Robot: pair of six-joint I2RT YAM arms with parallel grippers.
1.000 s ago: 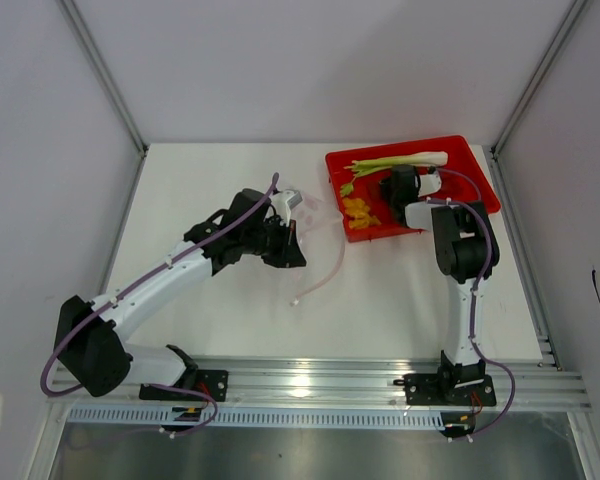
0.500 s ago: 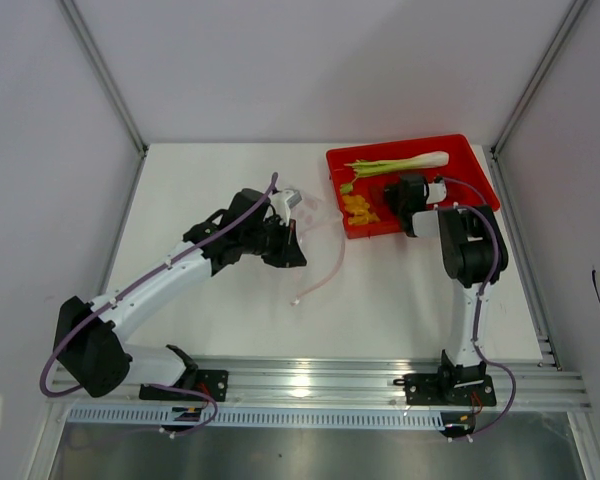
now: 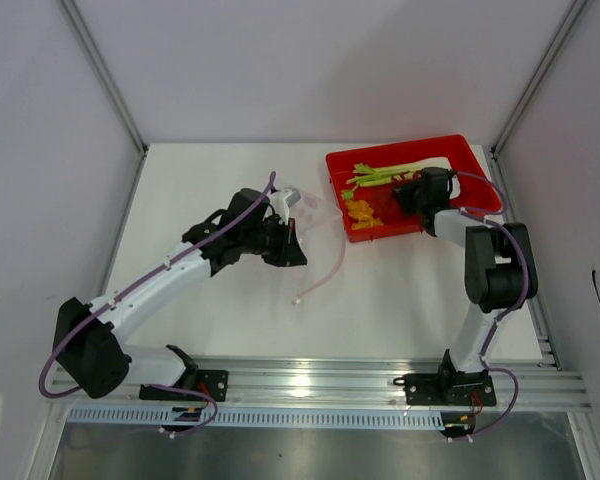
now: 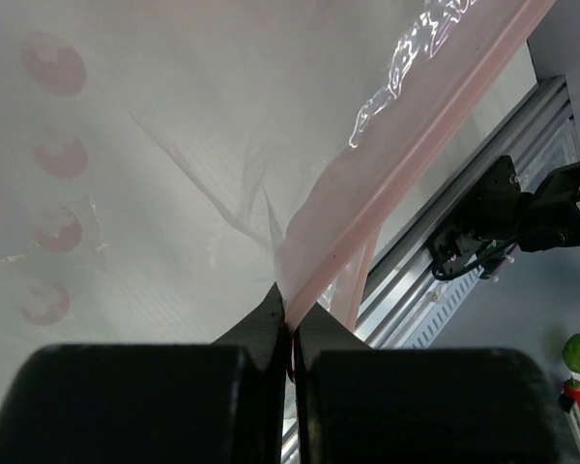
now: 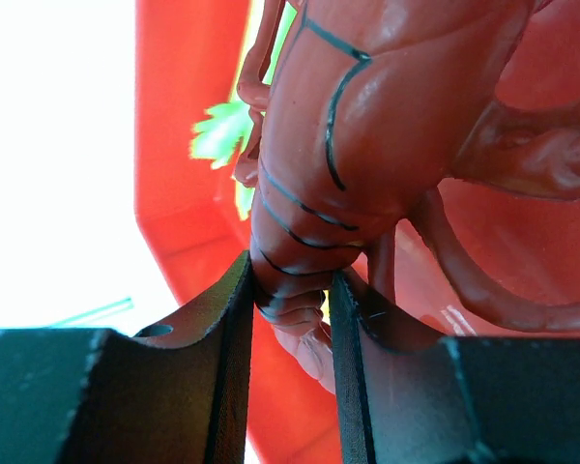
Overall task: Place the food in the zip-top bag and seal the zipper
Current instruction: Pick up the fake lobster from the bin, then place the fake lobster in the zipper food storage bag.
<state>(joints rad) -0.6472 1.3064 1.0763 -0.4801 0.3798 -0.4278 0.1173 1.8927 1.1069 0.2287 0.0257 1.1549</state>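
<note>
Right gripper (image 5: 290,280) has risen and shifted right over the red plastic tray (image 3: 477,165), now clamping the dark red spiky toy piece (image 5: 367,126) beside the pale-green leafy stalk (image 3: 378,176) and yellow-orange pieces (image 3: 360,212). Left gripper (image 4: 290,314) pinches the clear floppy bag's (image 4: 174,174) pinkish zipper strip (image 4: 416,155).

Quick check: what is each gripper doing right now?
Left gripper: closed on the zip-top bag, pinching its zipper.
Right gripper: closed on the dark red spiky piece.
</note>
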